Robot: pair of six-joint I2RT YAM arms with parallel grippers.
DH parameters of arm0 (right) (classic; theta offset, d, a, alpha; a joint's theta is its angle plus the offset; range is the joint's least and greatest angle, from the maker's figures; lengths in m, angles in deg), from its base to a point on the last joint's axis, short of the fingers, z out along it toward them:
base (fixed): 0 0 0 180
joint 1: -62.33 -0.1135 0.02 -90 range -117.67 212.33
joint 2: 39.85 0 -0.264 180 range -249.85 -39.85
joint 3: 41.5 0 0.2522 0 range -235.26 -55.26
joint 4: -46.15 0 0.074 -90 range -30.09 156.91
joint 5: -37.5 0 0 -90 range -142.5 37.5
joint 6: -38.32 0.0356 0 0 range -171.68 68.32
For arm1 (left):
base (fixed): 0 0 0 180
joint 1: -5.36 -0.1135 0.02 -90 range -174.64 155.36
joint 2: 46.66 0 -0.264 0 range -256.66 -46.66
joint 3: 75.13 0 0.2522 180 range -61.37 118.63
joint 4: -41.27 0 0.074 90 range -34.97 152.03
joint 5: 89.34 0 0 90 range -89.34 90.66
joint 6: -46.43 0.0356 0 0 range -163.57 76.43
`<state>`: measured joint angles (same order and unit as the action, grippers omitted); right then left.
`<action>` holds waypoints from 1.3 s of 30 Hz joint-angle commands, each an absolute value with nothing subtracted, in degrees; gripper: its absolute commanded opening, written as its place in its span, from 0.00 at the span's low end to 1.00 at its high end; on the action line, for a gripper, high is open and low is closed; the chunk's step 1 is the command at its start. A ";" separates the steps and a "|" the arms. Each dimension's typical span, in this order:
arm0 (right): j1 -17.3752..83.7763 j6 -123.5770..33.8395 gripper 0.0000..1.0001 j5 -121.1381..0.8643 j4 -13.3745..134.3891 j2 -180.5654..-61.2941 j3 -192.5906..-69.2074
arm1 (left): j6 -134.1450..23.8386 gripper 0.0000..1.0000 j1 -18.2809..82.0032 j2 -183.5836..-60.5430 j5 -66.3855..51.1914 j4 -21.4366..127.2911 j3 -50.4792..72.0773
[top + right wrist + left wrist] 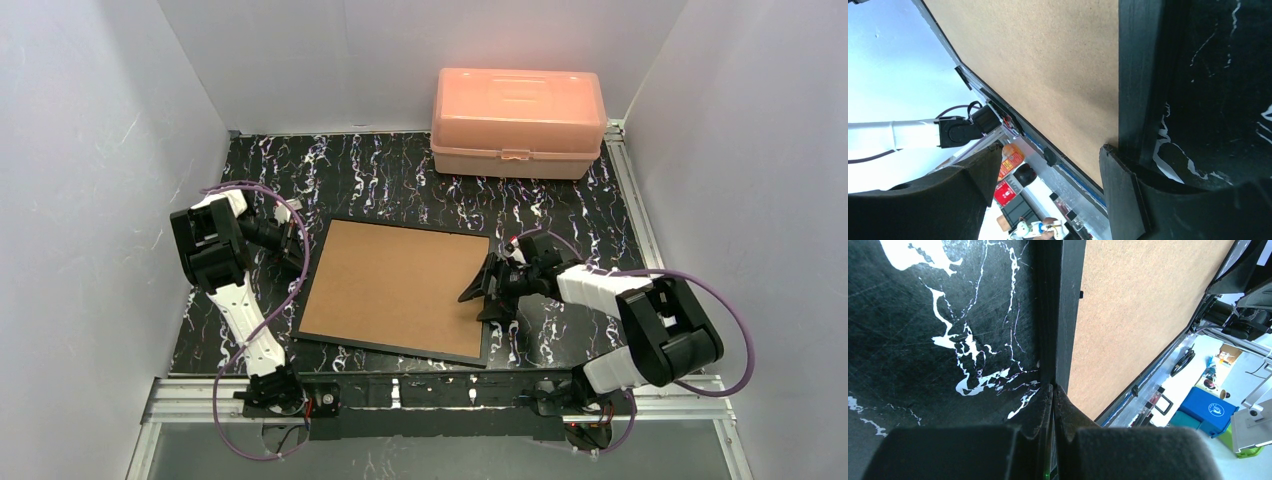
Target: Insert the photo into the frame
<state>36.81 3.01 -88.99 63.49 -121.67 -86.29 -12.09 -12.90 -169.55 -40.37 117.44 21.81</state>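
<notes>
The frame (395, 287) lies face down in the middle of the table, its brown fibreboard back up inside a thin black rim. The photo is hidden. My left gripper (298, 243) is shut with nothing between its fingers. In the left wrist view its tips (1053, 386) rest at the frame's (1128, 315) black left rim. My right gripper (485, 290) stands open at the frame's right side. In the right wrist view (1050, 150) one finger (1120, 175) sits at the black right rim and the other hangs over the brown back (1048, 60).
A pink plastic box (518, 120) with its lid down stands at the back right of the black marbled table (400, 170). White walls close in the left, right and back sides. A metal rail (440, 395) runs along the near edge.
</notes>
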 commanded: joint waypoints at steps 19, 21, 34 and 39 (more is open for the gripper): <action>39.99 -7.07 0.79 -89.57 75.20 -119.04 -94.04 | -10.62 0.00 -12.30 -166.74 -40.40 118.66 20.89; 40.00 -8.06 0.79 -88.85 75.69 -119.54 -93.54 | -10.68 0.00 -12.30 -166.55 -40.38 118.65 20.94; 40.00 -8.24 0.79 -87.36 72.53 -122.32 -89.99 | -11.02 0.00 -12.30 -166.80 -41.09 118.67 20.92; 39.82 -7.52 0.78 -86.71 71.09 -122.64 -89.77 | -10.88 0.00 -12.30 -166.63 -41.01 118.66 20.94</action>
